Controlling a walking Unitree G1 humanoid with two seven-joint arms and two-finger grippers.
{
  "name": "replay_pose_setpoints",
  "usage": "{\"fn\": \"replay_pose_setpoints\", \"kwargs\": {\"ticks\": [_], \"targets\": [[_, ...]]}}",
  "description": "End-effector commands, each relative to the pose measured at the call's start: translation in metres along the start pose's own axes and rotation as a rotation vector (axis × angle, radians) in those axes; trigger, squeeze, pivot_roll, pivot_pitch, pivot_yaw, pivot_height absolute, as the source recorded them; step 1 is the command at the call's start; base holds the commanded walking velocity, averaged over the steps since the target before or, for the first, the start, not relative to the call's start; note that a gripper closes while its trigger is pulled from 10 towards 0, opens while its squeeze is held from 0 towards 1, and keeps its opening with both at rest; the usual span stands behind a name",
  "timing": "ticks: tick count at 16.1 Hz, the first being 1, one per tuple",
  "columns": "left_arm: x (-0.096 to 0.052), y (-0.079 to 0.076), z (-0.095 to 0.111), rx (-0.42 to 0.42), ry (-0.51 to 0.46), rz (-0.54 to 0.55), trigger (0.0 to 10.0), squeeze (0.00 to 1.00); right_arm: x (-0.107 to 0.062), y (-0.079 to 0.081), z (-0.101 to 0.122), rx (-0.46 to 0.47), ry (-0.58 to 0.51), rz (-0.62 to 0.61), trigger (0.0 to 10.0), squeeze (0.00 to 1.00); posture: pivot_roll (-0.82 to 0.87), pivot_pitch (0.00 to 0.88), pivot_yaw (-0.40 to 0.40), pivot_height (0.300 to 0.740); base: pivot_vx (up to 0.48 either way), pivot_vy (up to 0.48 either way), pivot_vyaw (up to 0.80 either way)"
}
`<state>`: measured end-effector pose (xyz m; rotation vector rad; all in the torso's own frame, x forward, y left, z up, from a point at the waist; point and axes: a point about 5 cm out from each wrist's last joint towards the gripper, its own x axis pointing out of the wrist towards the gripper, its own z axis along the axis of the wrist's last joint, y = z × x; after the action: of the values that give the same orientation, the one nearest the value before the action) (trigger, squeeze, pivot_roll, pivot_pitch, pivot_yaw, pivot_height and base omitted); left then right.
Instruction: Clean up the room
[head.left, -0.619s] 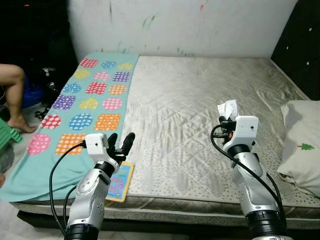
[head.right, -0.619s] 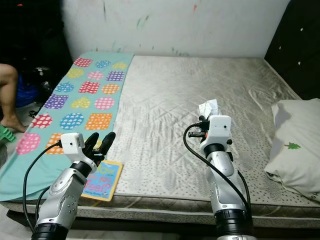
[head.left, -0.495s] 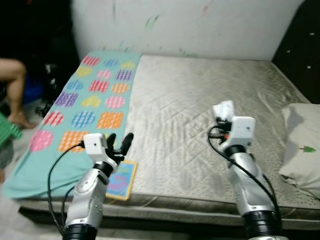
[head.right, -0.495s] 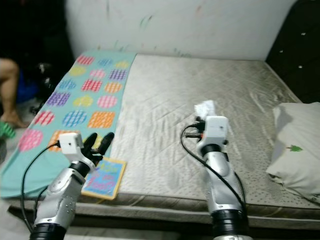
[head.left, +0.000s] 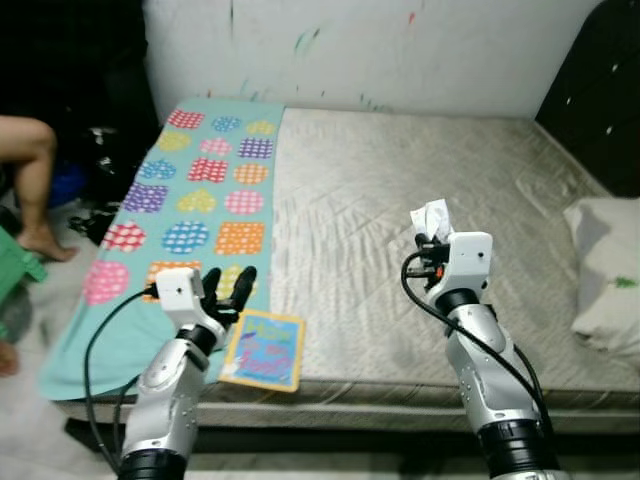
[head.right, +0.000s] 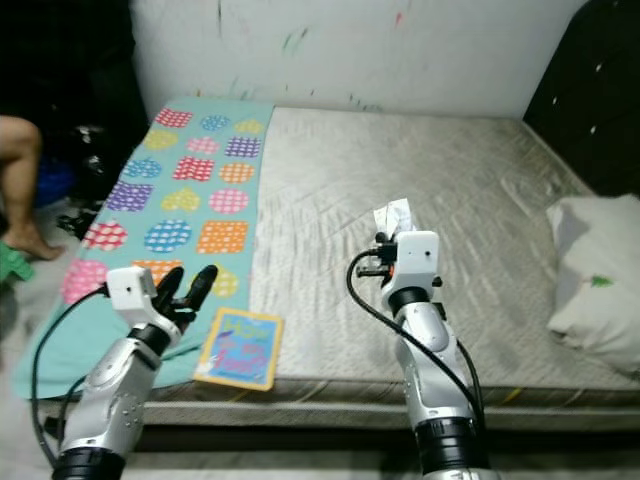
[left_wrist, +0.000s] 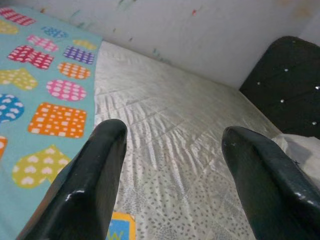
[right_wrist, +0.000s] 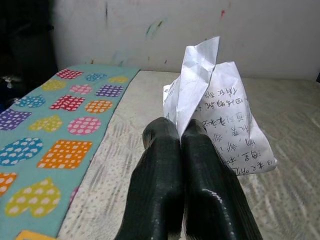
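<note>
The right gripper (right_wrist: 181, 145) pinches a crumpled white sheet of handwritten paper (right_wrist: 220, 117) above the grey quilted mattress (head.left: 400, 210), the sheet's lower edge hidden behind the fingers. The left gripper (left_wrist: 172, 150) hangs with fingers spread, near a colourful children's book (head.left: 264, 348) partly cut off in its wrist view.

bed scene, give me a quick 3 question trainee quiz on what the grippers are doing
1. True or false: the right gripper is shut on a crumpled paper.
2. The left gripper is: A open, B shut on the book, C shut on the towel.
3. Fill in: the book lies at the mattress edge beside the patterned ____.

Key: 1 true. 2 A. 3 towel.
</note>
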<state>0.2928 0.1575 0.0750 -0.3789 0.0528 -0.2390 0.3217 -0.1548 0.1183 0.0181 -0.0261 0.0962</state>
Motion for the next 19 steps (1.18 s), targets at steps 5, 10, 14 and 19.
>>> {"fn": "replay_pose_setpoints", "kwargs": {"ticks": [5, 10, 14, 19], "targets": [[0.003, -0.003, -0.001, -0.004, 0.003, -0.011, 10.0, 0.0, 0.001, -0.004, -0.001, -0.011, 0.012, 0.003, 10.0, 0.0, -0.07, 0.0, -0.004, 0.74, 0.0, 0.48, 0.0], [0.004, -0.003, 0.0, -0.002, 0.002, -0.012, 10.0, 0.0, 0.001, -0.002, -0.002, -0.011, 0.016, 0.015, 10.0, 0.0, -0.07, 0.0, -0.003, 0.74, 0.0, 0.48, 0.0], [0.007, -0.002, 0.002, 0.0, -0.004, -0.014, 10.0, 0.0, 0.003, 0.01, 0.001, -0.022, 0.001, 0.073, 10.0, 0.0, -0.07, 0.0, 0.003, 0.74, 0.0, 0.48, 0.0], [0.008, -0.001, 0.003, 0.011, -0.005, -0.011, 10.0, 0.0, 0.0, 0.013, -0.003, -0.042, 0.007, 0.09, 10.0, 0.0, -0.07, 0.0, 0.01, 0.74, 0.0, 0.48, 0.0]]}}
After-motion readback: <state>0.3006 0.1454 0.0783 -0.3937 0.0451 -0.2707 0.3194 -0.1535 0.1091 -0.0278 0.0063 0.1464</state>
